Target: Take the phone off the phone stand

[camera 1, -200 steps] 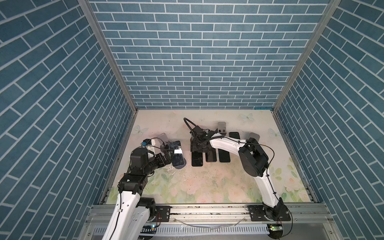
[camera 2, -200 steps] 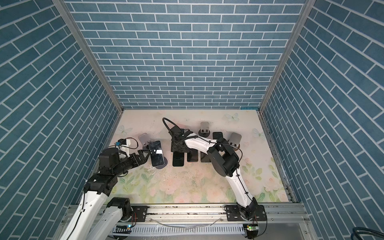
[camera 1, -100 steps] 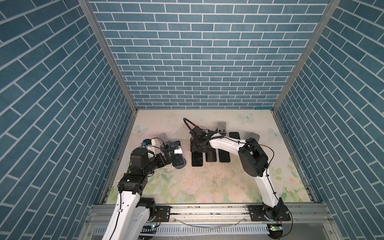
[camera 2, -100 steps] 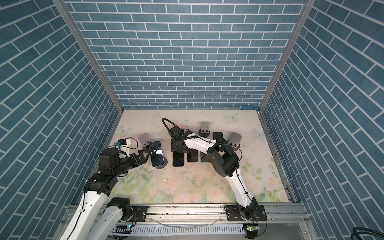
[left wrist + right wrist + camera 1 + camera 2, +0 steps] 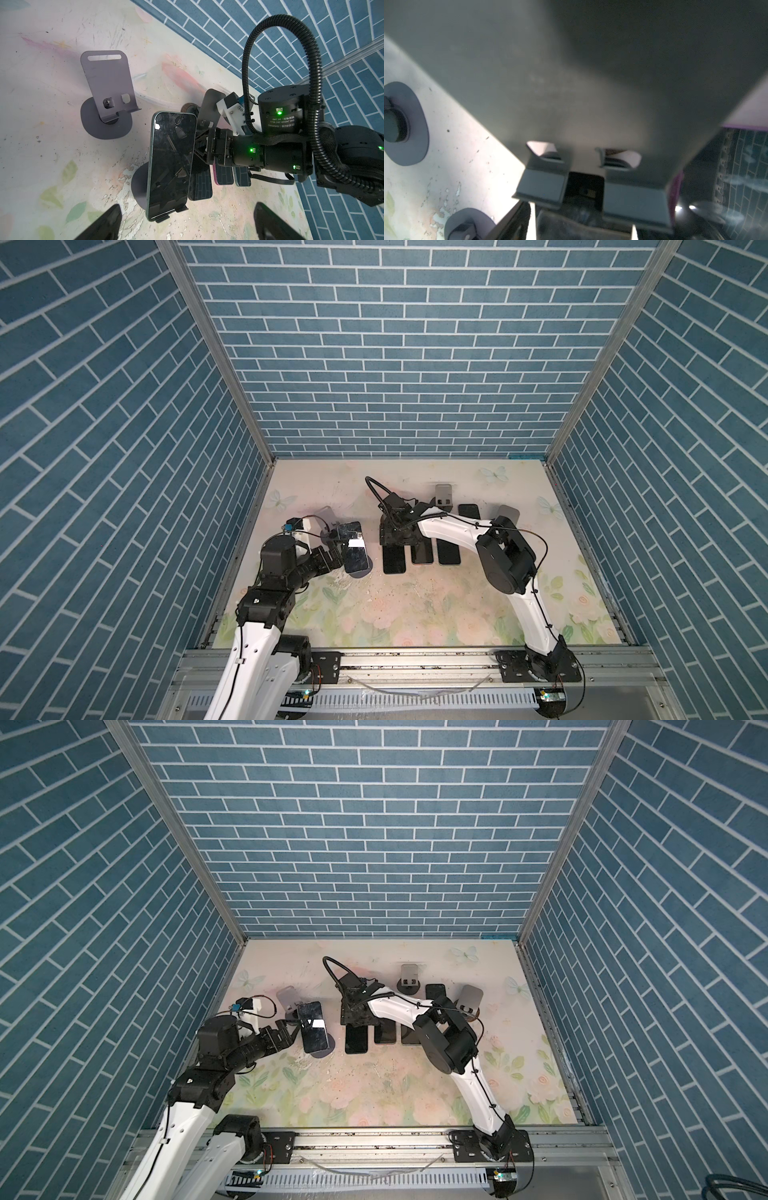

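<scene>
The left gripper (image 5: 187,223) hovers well above the floral worktop (image 5: 415,605), jaws spread wide, squared up to the dark-screened, green-edged phone (image 5: 172,164). It leans upright on its dark grey round-based stand (image 5: 138,185), untouched. Across the way, the right gripper (image 5: 397,538) sits above a row of flat dark phones (image 5: 422,558); its jaws are spread.

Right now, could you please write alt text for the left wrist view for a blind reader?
A dark-screened phone leans in a grey phone stand just ahead of the open left claw. Nearby stands an empty stand, and the right arm extends above three phones lying flat.
</scene>
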Available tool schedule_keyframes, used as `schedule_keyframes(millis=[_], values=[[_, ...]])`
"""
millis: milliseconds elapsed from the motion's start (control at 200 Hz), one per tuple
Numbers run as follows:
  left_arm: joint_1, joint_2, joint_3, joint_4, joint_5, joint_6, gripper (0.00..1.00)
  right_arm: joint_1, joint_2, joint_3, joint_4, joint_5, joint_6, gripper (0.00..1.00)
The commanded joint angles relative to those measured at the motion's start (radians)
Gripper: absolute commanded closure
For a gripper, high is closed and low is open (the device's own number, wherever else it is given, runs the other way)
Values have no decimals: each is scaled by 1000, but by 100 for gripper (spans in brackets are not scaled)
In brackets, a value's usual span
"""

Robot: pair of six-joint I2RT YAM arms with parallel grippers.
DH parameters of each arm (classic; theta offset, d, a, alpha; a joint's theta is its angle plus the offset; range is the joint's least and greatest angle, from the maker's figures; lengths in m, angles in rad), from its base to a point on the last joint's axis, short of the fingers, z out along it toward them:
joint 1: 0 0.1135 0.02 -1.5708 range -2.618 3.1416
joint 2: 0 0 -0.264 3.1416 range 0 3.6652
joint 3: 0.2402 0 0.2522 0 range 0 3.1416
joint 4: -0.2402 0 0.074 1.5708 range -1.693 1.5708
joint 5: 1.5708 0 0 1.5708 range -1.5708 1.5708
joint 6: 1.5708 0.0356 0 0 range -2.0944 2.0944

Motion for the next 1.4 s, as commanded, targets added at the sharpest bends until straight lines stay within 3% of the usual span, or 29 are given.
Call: schedule_keyframes(millis=[0, 335, 765, 1396], values=[[-3, -5, 2, 13, 7, 5, 0, 6, 33, -8, -74, 12, -2, 21], [-3, -6, 2, 9, 5, 4, 0, 5, 10, -26, -38, -5, -8, 20], [-3, -21, 0, 2, 1, 7, 0, 5, -107, -96, 69, 63, -126, 21], [-3, -9, 26, -56, -50, 9, 0, 6, -223, -208, 277, 47, -213, 21]])
